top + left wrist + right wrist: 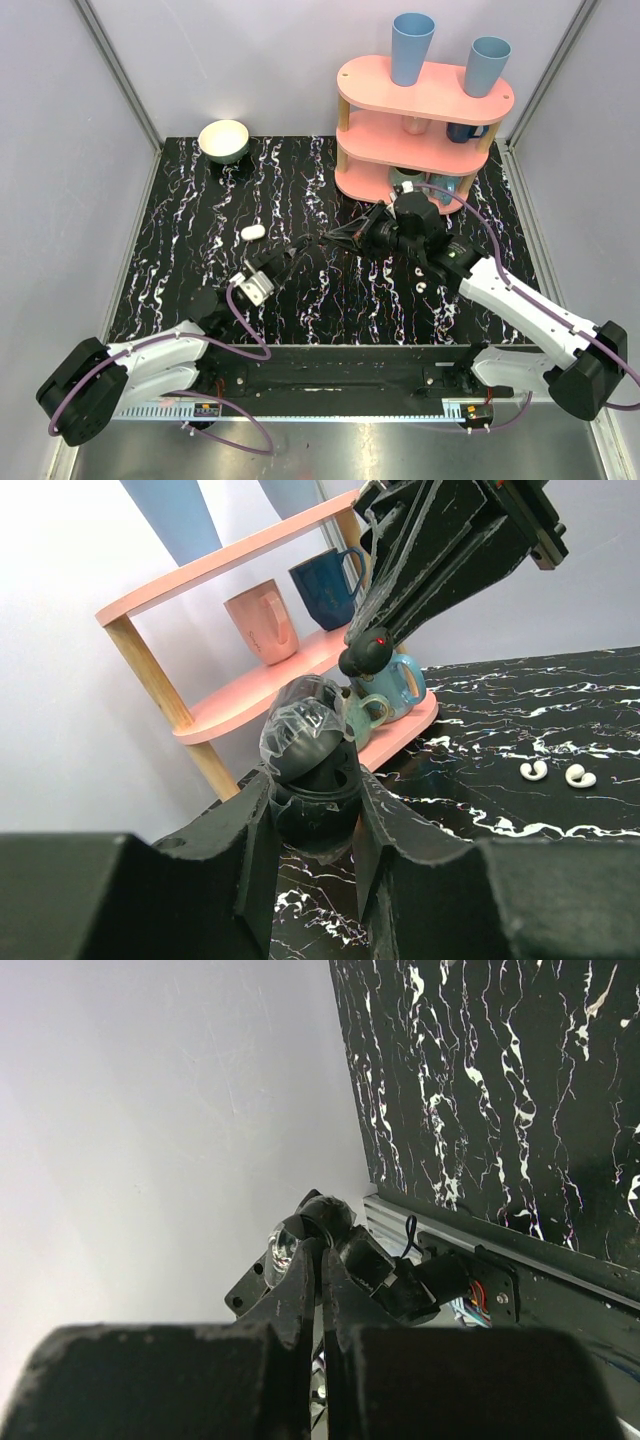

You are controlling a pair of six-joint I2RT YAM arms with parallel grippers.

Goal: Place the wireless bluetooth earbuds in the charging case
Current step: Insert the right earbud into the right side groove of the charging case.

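Observation:
A white oval object lies on the black marble table, left of centre. Two small white curved pieces lie on the table under the right arm; the left wrist view shows them side by side (pixel 534 770) (pixel 579 776). My left gripper (pixel 300 250) (pixel 315 790) is just right of the white object, with the dark, open charging case at its fingertips. My right gripper (pixel 335 237) (pixel 320 1250) is shut on a small dark earbud with a red light, pointing left at the left gripper. Neither gripper touches the white object or the white pieces.
A pink three-tier shelf (pixel 420 130) stands at the back right, with two blue cups (pixel 411 48) on top and mugs (pixel 262 622) on its lower tiers. A pale bowl (pixel 224 140) sits at the back left corner. Grey walls enclose the table.

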